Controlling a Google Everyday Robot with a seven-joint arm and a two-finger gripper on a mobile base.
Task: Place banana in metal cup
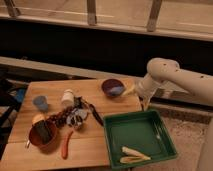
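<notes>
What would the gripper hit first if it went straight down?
Likely the green tray, at its far rim, right under the gripper. Depth is unclear, so maybe the corner of the wooden table instead.

Banana (132,154): pale yellow, part cream-white, curved, lying flat in green tray (167,145), near side. Metal cup (76,118): mid-desk. Gripper (144,102): over tray's far rim.

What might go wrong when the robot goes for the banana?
The banana lies flat near the front wall of the green tray. The gripper, hanging by the table's right edge above the tray's back rim, might bump that wall or slip off the banana. The heap of small things on the table is crowded, so the arm might knock something over there.
</notes>
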